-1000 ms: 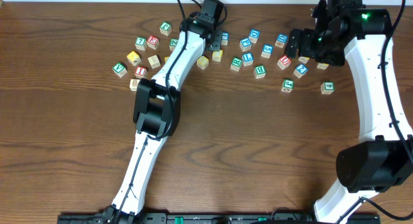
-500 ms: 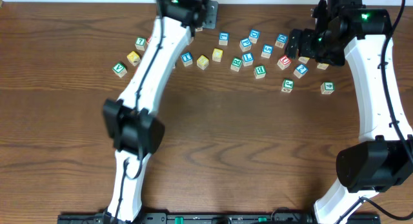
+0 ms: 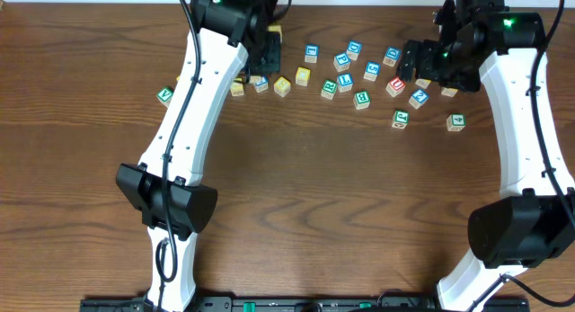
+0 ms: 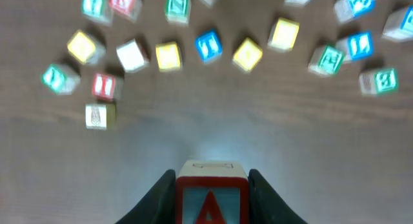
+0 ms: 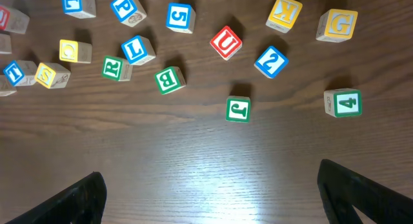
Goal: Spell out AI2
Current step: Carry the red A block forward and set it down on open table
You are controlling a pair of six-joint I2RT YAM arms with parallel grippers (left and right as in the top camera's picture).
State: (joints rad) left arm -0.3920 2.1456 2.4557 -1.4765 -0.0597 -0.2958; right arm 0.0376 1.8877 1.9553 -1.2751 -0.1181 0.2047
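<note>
The A block (image 4: 211, 204), white with a red frame and a red letter A on the face toward the camera, sits clamped between the two dark fingers of the left end effector (image 4: 211, 177), which is closed against its sides. It is apart from the other blocks, which lie in a blurred arc on the desk (image 4: 271, 140) beyond. Among these, a blue-lettered block (image 4: 208, 46) bears a stroke that may be an I, but the blur leaves this unsure. The 2 block (image 5: 271, 61), with a blue numeral, lies on the desk in the right-hand cluster, just beside the red U (image 5: 226, 42) and near the yellow K (image 5: 284, 12) and yellow G (image 5: 337, 24). Around these the right wrist view reads a blue 5 (image 5: 179, 16), blue P (image 5: 122, 6), two blue L blocks, a green B (image 5: 170, 80), green R (image 5: 114, 68), green J (image 5: 237, 109) and green 4 (image 5: 343, 102). The right end effector (image 5: 210, 175) is spread wide with nothing between its fingers, above bare wood on the near side of the J.
</note>
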